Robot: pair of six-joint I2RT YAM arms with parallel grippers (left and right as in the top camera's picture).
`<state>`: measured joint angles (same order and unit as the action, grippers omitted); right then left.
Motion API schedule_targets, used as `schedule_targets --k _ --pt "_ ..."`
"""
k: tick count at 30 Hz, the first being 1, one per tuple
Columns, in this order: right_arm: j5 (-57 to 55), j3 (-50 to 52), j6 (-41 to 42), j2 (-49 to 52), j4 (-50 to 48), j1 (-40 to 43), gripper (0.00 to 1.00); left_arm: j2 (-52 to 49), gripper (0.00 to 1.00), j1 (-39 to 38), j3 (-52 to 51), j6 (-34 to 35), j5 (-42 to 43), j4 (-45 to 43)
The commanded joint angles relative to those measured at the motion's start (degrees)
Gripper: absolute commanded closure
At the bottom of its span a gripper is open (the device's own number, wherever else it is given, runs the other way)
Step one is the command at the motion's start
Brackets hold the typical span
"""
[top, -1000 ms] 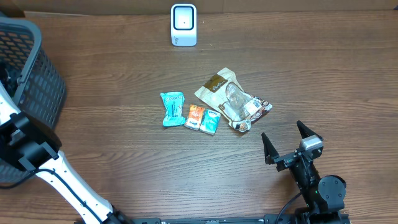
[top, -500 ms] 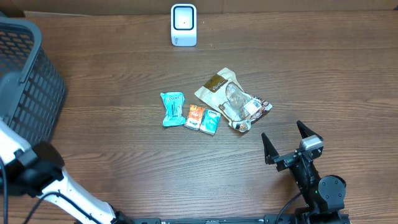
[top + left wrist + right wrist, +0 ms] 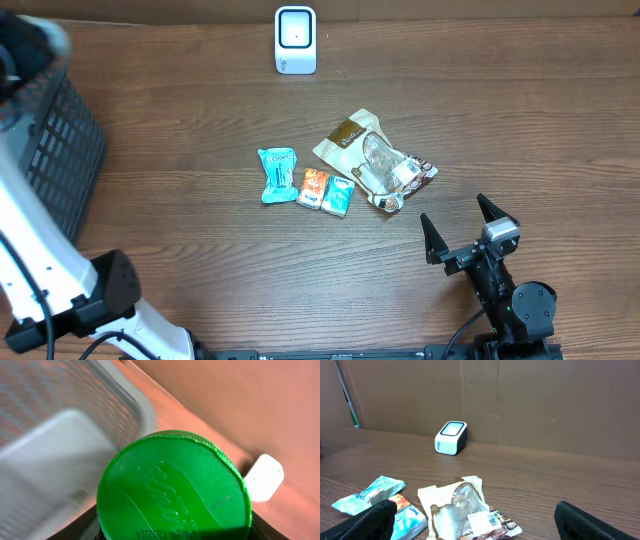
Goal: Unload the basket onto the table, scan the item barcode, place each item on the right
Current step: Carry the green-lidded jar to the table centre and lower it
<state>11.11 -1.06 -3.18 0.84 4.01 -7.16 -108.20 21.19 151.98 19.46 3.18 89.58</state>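
The left tool (image 3: pixel 172 529) is clamped on a green-lidded container (image 3: pixel 172 490), its embossed lid filling the left wrist view, with the grey mesh basket (image 3: pixel 60 425) behind it and the white scanner (image 3: pixel 263 477) showing just past the lid's right edge. Over the last second the left arm (image 3: pixel 40 250) has swung upward: in the overhead view its elbow has dropped toward the near edge of the table (image 3: pixel 200 260), while its wrist now shows as a blur at the top left corner, above the basket's far rim. The container itself cannot be made out from overhead.

Nothing else has moved. The teal packet (image 3: pixel 277 173), the orange packet (image 3: pixel 314 187) and the clear pouch (image 3: pixel 375 160) lie mid-table. The right tool (image 3: pixel 468 228) waits near the front edge, jaws spread wide and holding nothing.

The pick appears done, with the item up and clear of the basket. What remains is the carry across to the scanner, well apart at the table's far side. No barcode is visible yet, so the container may need turning before its code faces the scanner's window
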Motion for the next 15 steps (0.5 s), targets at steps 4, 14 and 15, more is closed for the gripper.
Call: schedule_targets --k 4,14,15 --pt "-0.46 0.61 0.13 -0.68 -0.31 -0.24 0.00 -0.81 0.44 -11.06 -0.04 -3.74 0.76 4.26" --pt "-0.46 0.61 0.13 -0.68 -0.31 -0.24 0.00 -10.84 0.42 -23.85 -2.43 -4.26 0.70 7.21" --pt "-0.48 0.61 0.11 -0.68 -0.31 -0.24 0.00 -12.44 0.42 -24.94 -2.51 -4.26 0.68 7.21"
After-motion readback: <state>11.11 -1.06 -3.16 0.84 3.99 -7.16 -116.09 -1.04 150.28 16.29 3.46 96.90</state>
